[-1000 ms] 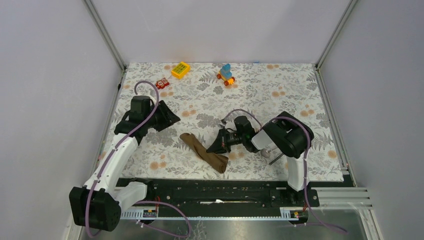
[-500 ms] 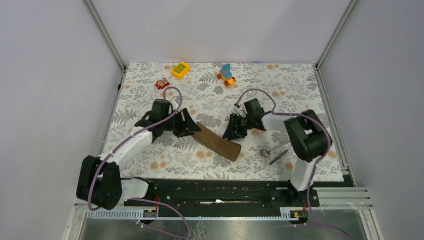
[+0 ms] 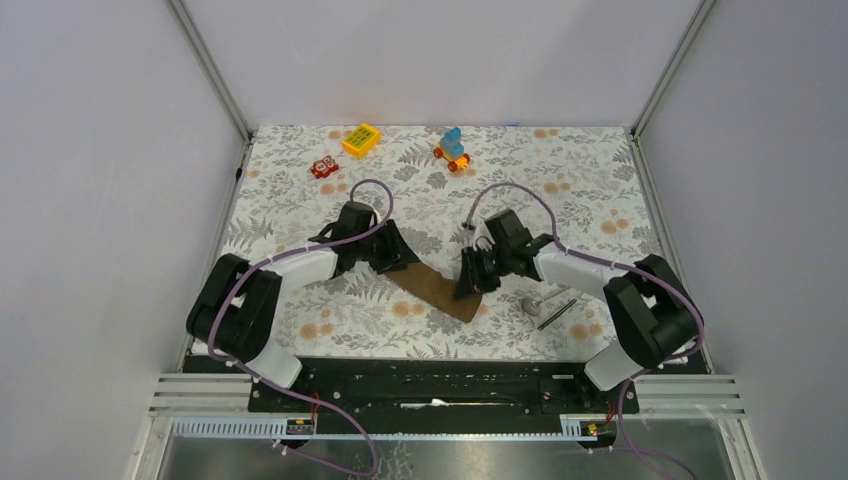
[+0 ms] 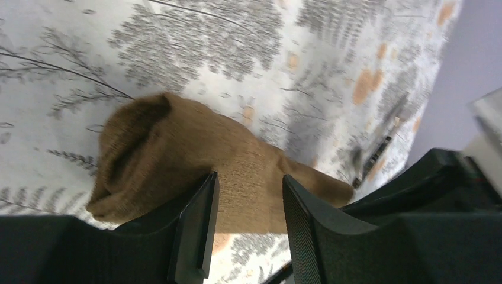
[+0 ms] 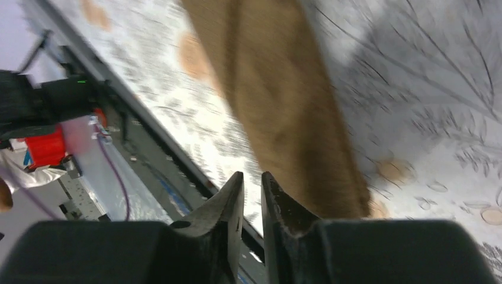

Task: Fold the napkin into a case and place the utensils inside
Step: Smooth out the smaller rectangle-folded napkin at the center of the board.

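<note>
— Looking into pale grey walls closing off three sides; seeing floral tablecloth spreading flat across the whole floor.

— Finding the napkin lying near its middle, already folded into a narrow brown strip.

— Hovering the left gripper over the strip's far end, holding jaws apart, clamping nothing. Poising the right gripper at the near end, showing only a slit between jaws, nothing inside.

— Risking, likely, a pinch of tablecloth together with napkin: both soft, lying in contact. Ending up lifting the surface, sliding everything.

— Risking also a brush against the spoon and dark stick, lying just right of the strip. Knocking them toward the near edge, possibly.

— Ignoring the toy blocks, sitting well apart along the far wall.
</note>
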Tool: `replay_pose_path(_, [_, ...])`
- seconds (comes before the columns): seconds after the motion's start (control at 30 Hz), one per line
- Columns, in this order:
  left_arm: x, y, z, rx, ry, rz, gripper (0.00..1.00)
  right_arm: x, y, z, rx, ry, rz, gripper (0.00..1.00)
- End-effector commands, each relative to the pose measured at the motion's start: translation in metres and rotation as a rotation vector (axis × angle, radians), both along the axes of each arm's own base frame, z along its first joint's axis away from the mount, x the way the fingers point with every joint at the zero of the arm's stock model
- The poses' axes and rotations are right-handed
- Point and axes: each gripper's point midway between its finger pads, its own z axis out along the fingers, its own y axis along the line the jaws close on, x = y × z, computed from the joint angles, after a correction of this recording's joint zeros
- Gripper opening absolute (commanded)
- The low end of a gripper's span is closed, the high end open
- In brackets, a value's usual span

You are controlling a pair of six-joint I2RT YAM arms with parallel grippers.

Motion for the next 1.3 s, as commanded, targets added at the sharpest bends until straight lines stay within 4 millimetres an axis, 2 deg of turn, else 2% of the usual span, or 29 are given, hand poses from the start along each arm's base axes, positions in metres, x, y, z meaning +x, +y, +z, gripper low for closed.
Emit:
replay_pose_path(0.0, [0.029, 0.006, -0.021, 0.094, -0.038, 0.058, 0.49, 0.004, -0.031, -0.050, -0.136, 0.033, -0.123, 0.22])
replay_pose_path(0.07, [0.033, 0.008, -0.035, 0.143, -0.029, 0.031, 0.49, 0.003, -0.053, -0.070, -0.264, 0.010, -0.154, 0.22])
replay_pose_path(0.13, [0.037, 0.007, -0.037, 0.179, -0.043, 0.005, 0.50, -0.006, -0.053, -0.067, -0.267, 0.007, -0.126, 0.23])
replay_pose_path(0.2, [0.042, 0.002, -0.021, 0.203, -0.094, -0.026, 0.53, -0.014, -0.039, -0.048, -0.184, 0.017, -0.092, 0.28])
replay_pose_path(0.27, [0.047, -0.005, 0.004, 0.188, -0.140, -0.055, 0.55, -0.016, -0.025, -0.021, -0.086, 0.018, -0.060, 0.35])
replay_pose_path(0.37, [0.043, -0.007, 0.034, 0.146, -0.176, -0.056, 0.59, 0.002, -0.016, 0.012, -0.051, -0.050, -0.069, 0.45])
replay_pose_path(0.43, [0.039, -0.004, 0.038, 0.137, -0.178, -0.042, 0.61, 0.013, -0.013, 0.019, -0.043, -0.070, -0.077, 0.49])
replay_pose_path(0.5, [0.039, 0.000, 0.030, 0.149, -0.162, -0.028, 0.62, 0.019, -0.014, 0.010, -0.062, -0.061, -0.078, 0.48])
replay_pose_path(0.6, [0.043, 0.008, 0.007, 0.153, -0.107, -0.010, 0.62, 0.019, -0.028, -0.019, -0.146, -0.056, -0.110, 0.47])
replay_pose_path(0.73, [0.053, 0.014, -0.029, 0.221, -0.064, 0.001, 0.61, -0.001, -0.044, -0.054, -0.224, -0.023, -0.119, 0.43])
replay_pose_path(0.83, [0.066, 0.018, -0.047, 0.296, -0.041, -0.006, 0.59, -0.018, -0.036, -0.064, -0.209, 0.009, -0.102, 0.42])
replay_pose_path(0.9, [0.071, 0.024, -0.043, 0.344, -0.041, 0.000, 0.58, -0.017, -0.028, -0.056, -0.183, 0.013, -0.098, 0.42])
replay_pose_path(1.03, [0.076, 0.023, 0.003, 0.315, -0.134, 0.017, 0.61, -0.004, -0.026, -0.023, -0.167, -0.060, -0.114, 0.44])
replay_pose_path(1.1, [0.074, 0.022, 0.015, 0.299, -0.150, 0.013, 0.62, 0.000, -0.029, -0.014, -0.175, -0.093, -0.118, 0.45])
replay_pose_path(1.17, [0.073, 0.020, 0.015, 0.282, -0.144, 0.008, 0.63, 0.002, -0.034, -0.015, -0.185, -0.099, -0.118, 0.46])
replay_pose_path(1.27, [0.068, 0.016, -0.008, 0.269, -0.090, -0.003, 0.63, -0.004, -0.038, -0.031, -0.197, -0.070, -0.125, 0.45])
